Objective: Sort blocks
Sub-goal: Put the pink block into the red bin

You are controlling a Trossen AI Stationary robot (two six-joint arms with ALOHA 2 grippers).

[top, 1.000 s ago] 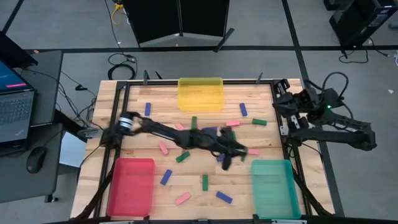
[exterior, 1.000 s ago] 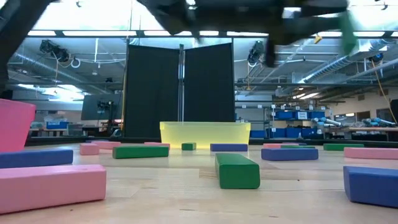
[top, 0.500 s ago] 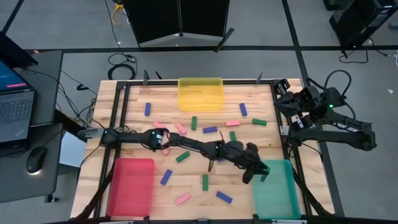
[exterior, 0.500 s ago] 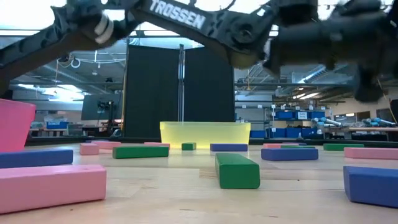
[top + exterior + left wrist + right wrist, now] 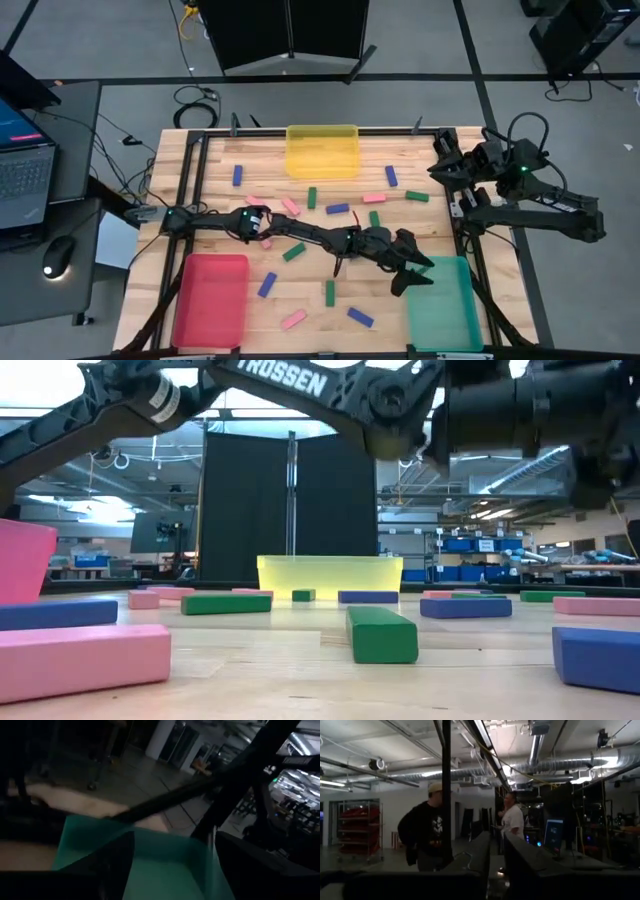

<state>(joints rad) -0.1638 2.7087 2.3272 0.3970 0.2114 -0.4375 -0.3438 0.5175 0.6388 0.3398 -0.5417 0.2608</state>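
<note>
Your table-level camera looks across a green block (image 5: 381, 633) lying end-on at centre. A pink block (image 5: 82, 660) lies nearest at your left with a blue block (image 5: 57, 612) behind it, and another blue block (image 5: 597, 657) at the right edge. The yellow tray (image 5: 329, 576) stands at the far side. A dark arm (image 5: 300, 385) marked TROSSEN stretches overhead.

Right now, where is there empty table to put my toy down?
Bare wood lies between the red plastic tray and the flat dark blue block, and in the corner left of the yellow plastic tray. The middle is crowded with blocks and the long left arm.
</note>
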